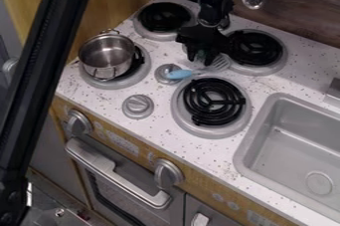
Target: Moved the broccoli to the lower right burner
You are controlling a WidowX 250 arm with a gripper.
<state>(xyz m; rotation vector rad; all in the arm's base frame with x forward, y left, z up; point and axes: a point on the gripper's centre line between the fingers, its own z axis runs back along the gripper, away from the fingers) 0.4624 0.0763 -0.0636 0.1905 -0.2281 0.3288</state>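
While near the blue-handled spatula point(180, 74), black pincer point(202, 59) of indiscernible opening and hold.

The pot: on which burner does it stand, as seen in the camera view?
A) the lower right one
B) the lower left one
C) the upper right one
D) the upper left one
B: the pot stands on the lower left burner, whose black coil shows beside its right side.
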